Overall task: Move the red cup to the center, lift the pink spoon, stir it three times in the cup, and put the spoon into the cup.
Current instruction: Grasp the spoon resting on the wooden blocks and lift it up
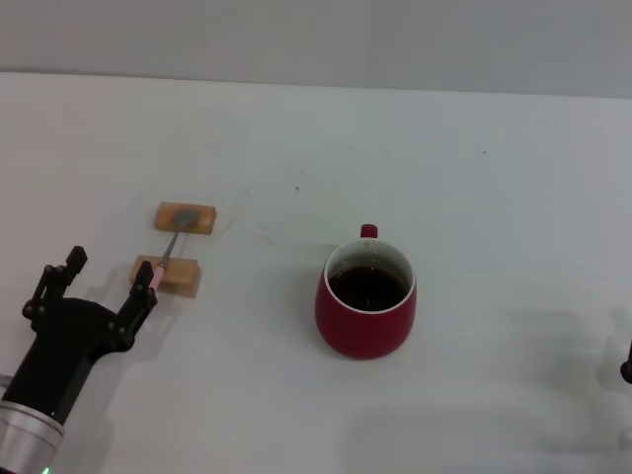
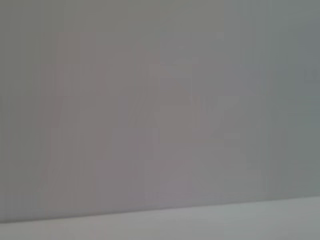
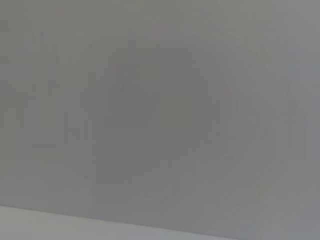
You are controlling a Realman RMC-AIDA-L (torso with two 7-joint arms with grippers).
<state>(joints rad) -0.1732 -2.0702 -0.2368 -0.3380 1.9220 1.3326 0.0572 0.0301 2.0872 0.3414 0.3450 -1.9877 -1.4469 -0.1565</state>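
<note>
Red cup (image 1: 364, 301) sits upright near the middle of the white worktop (image 1: 474, 178), its small handle turned to the far side and its dark inside open to view. Well off to its left lies the pink spoon (image 1: 170, 249), propped across two small wooden blocks (image 1: 185, 217): the grey bowl rests on the far block and the pale pink handle end rests on the near block, so the spoon runs from far to near with a slight lean to the left.

The left gripper (image 1: 104, 281) hangs at the near left of the worktop, its two black fingers spread apart with nothing between them. The right-hand finger tip is just beside the near block and the pink end of the spoon, very close to it, though whether it touches cannot be told. The other finger stands farther left, apart from the blocks. The cup is well to the right of this gripper.

Only a dark sliver of the right arm (image 1: 626, 370) shows at the right edge, near side, far from the cup; its gripper is out of sight. Both wrist views give only plain grey wall and a pale strip of surface.
</note>
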